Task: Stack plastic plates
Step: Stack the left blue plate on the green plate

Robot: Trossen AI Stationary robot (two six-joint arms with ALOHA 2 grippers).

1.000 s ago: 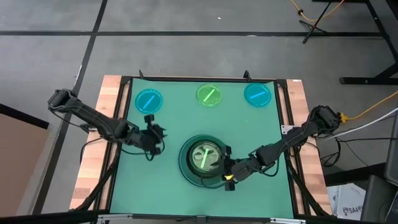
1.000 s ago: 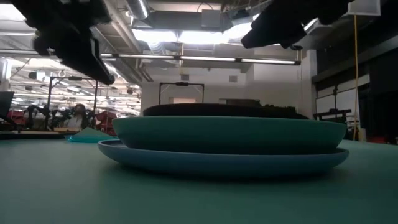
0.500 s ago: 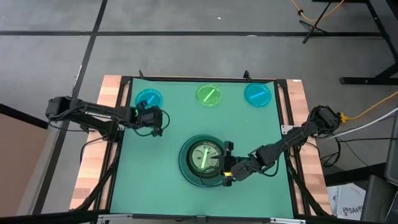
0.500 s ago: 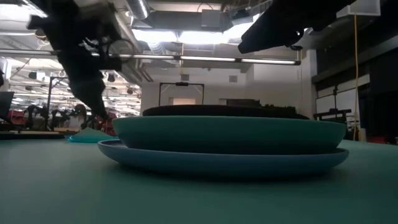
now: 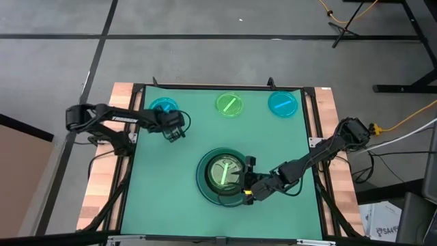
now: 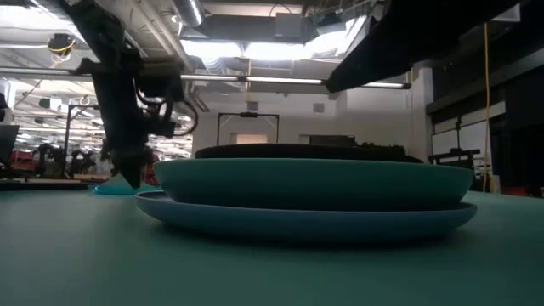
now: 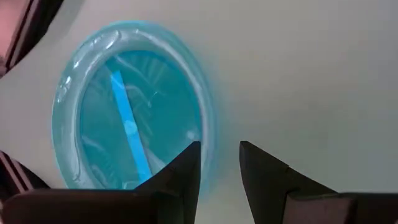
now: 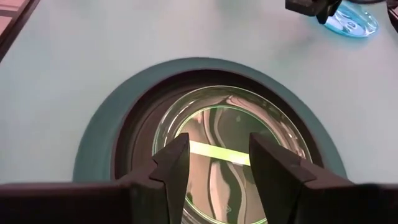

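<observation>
Left gripper (image 7: 219, 168) (fingers apart) at cyan plate (image 7: 134, 106)'s rim.

– What sits along the far edge of the table (image 5: 184, 147)?
– Three small plates: left (image 5: 161, 104), middle (image 5: 229, 104), right (image 5: 282, 103).
– And nearer?
– A stack (image 5: 222, 176) of plates at centre, a small plate (image 8: 229, 146) on top. The left gripper (image 5: 175, 132) is over the far-left plate's near edge; the right gripper (image 5: 250, 179) is at the stack's right rim.

You've got a grey floor (image 5: 205, 55) with dark seams around the table (image 5: 123, 96), strip lights (image 6: 255, 51) overhead, and an orange cable (image 5: 403, 121) off to the right
</observation>
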